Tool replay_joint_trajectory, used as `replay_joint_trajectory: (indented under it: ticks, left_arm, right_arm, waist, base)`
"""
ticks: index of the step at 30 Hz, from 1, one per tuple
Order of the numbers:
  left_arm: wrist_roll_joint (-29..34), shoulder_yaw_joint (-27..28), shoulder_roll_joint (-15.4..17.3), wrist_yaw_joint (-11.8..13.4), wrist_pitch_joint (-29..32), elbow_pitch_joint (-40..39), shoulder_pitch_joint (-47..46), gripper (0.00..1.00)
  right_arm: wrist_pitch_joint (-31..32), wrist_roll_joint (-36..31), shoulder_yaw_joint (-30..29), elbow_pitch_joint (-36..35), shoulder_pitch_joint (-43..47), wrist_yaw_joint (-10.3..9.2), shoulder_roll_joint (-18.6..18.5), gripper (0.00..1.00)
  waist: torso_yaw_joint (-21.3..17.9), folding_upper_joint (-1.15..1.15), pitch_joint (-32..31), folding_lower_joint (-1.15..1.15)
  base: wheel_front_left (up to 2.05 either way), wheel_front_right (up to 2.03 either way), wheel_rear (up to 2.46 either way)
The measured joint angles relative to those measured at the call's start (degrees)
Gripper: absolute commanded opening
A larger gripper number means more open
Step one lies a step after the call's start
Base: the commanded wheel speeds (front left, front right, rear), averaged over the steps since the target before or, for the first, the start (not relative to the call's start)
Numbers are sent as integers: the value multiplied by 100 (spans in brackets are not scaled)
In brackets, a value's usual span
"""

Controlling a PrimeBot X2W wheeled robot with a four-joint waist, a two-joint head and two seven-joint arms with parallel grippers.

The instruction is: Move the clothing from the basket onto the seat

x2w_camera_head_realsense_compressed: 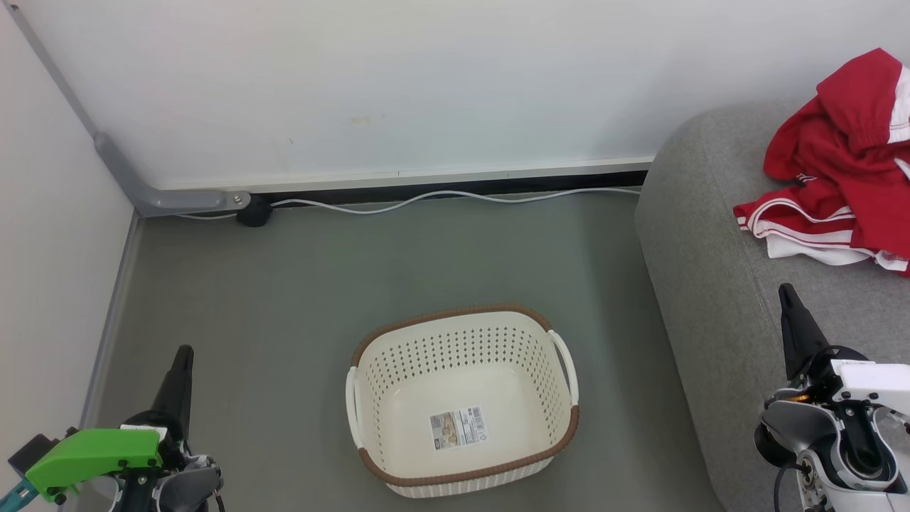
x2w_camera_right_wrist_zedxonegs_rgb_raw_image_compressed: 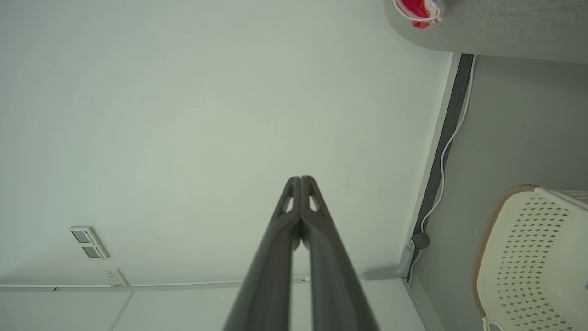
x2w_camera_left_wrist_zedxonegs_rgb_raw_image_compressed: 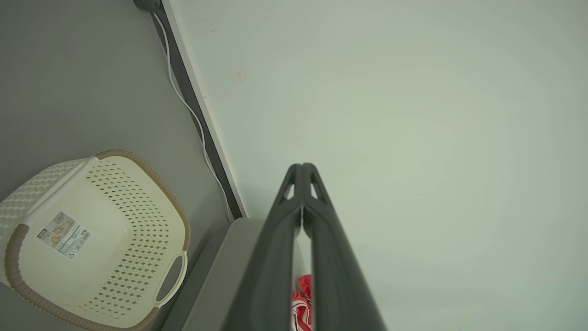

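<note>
Clothing (x2w_camera_head_realsense_compressed: 846, 163) lies on seat (x2w_camera_head_realsense_compressed: 704, 249); basket (x2w_camera_head_realsense_compressed: 462, 405) empty.

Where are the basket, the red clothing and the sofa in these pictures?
basket (x2w_camera_head_realsense_compressed: 455, 348): head view, on its perforated back wall.
clothing (x2w_camera_head_realsense_compressed: 846, 156): head view, on the red fabric mid-pile.
sofa (x2w_camera_head_realsense_compressed: 711, 235): head view, on bare grey upholstery beside the clothing.

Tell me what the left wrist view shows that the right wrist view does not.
Left wrist view, not the right: the left gripper, shut, and the label inside the basket. Right wrist view, not the left: the right gripper, shut, and two wall plates. Both: basket, white cable, red clothing on the grey sofa, wall, floor.
</note>
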Motion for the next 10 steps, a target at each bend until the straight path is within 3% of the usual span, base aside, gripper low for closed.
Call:
replay_joint_trajectory:
  ticks: [10]
  left_arm:
    - [0,2,0,0,1,1,-2,0]
  right_arm:
    - [0,0,-5,2,-1,0,5,0]
  waist:
    - [0,0,0,0]
  base:
    - [0,0,0]
